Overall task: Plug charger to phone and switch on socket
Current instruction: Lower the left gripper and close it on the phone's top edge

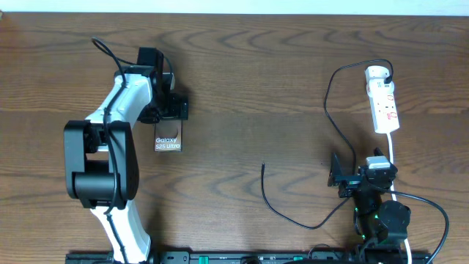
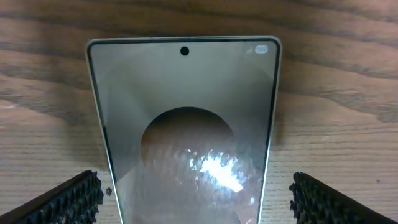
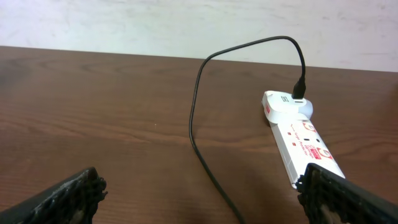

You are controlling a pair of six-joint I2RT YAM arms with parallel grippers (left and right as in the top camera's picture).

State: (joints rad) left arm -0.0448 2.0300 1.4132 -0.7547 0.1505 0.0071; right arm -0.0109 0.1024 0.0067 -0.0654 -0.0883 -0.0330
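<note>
Phone (image 1: 168, 139): dark brown slab, white "Galaxy S25 Ultra" txt, big darker circle on face. Lies flat, face up, left-centre of table (image 1: 256, 81), far end hidden in overhead view.

Socket (image 1: 384, 103): narrow white strip w/ red switch marks. Lies flat at far right, well apart from phone. Switch state not readable.

Charger (image 1: 327, 103): thin black cable, one end plugged in at socket's far, rounded end. Loops left, then runs toward near edge. Connector tip (image 1: 264, 166) lies free on wood btwn phone & socket, touching neither.
</note>
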